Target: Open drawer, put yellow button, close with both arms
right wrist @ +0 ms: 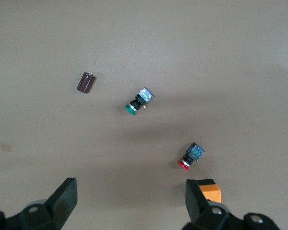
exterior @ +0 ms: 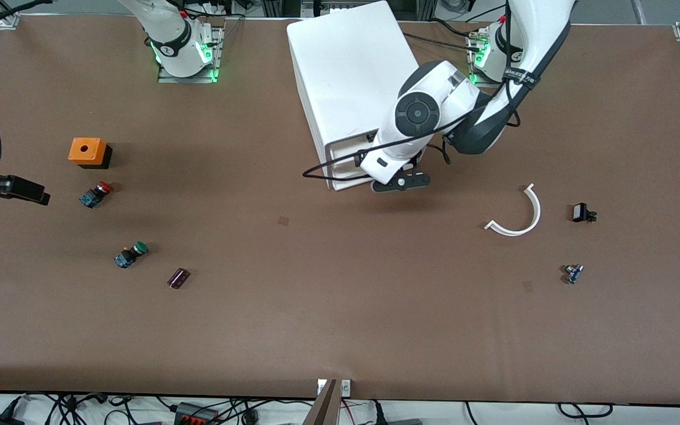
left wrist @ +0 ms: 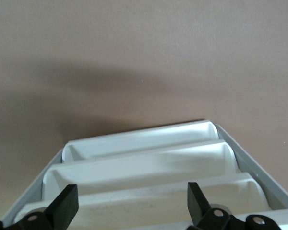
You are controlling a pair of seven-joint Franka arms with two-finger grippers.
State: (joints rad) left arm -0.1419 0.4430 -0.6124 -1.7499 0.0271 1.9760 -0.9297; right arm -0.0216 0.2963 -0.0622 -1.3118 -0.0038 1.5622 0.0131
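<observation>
The white drawer cabinet (exterior: pixel 346 77) stands at the robots' side of the table, its drawer fronts (left wrist: pixel 144 167) flush with one another. My left gripper (exterior: pixel 402 182) hangs just in front of and above them. It is open (left wrist: pixel 132 206), with nothing between the black fingers (left wrist: pixel 65 206). My right gripper (exterior: pixel 30 192) is high over the right arm's end of the table, also open (right wrist: pixel 130 199) and holding nothing. It looks down on a red-capped button (right wrist: pixel 191 158) and a green-capped button (right wrist: pixel 138 102). The yellow button is out of view.
An orange box (exterior: pixel 87 151), the red button (exterior: pixel 95 194), the green button (exterior: pixel 130 254) and a dark cylinder (exterior: pixel 178 278) lie toward the right arm's end. Toward the left arm's end lie a white curved strip (exterior: pixel 520 215), a black switch (exterior: pixel 582 212) and a small blue part (exterior: pixel 573 273).
</observation>
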